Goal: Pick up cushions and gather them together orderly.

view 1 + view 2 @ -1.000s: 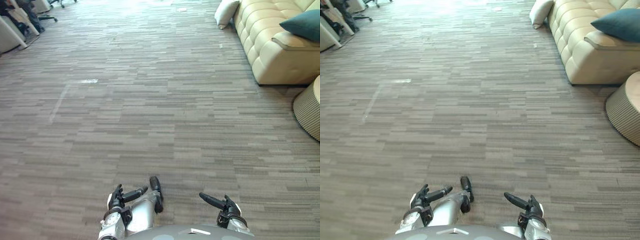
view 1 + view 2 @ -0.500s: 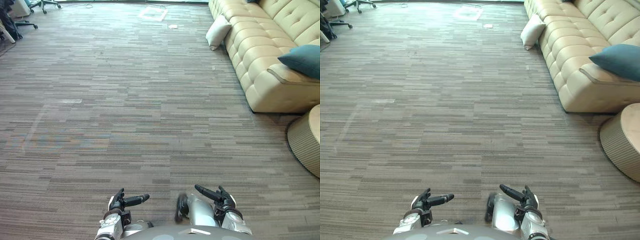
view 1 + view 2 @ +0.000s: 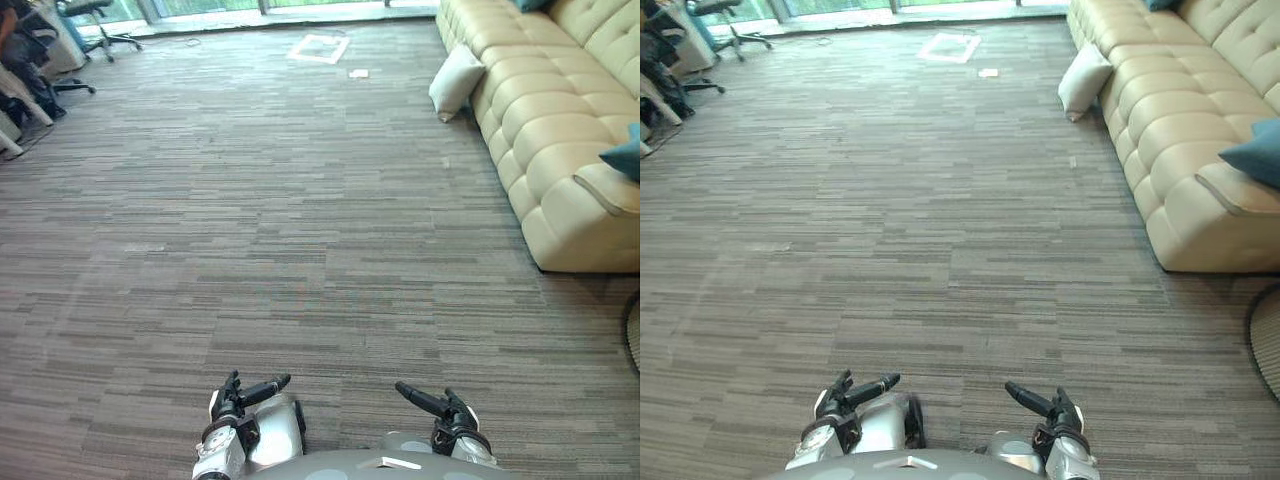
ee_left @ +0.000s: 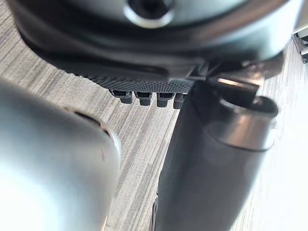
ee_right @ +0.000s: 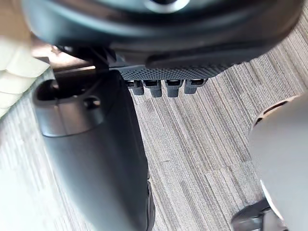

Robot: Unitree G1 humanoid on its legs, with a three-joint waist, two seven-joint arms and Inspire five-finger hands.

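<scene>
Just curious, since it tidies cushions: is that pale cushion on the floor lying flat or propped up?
Propped up: the pale cushion stands on the carpet, leaning against the front of the sofa.

You get the teal cushion [image 3: 1258, 158] and the sofa [image 3: 1160, 110] cut off by the right edge; the white scrap [image 3: 988, 72] on the floor [image 3: 890, 200] is too small to tell.

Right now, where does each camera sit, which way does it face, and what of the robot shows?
Left eye view: on the head, facing down and forward over the carpet to the sofa and white cushion; left hand and right hand at the bottom.
Right eye view: beside it, sharing that whole scene.
Left wrist view: on the left wrist, along its hand, onto carpet.
Right wrist view: likewise, right hand.
</scene>
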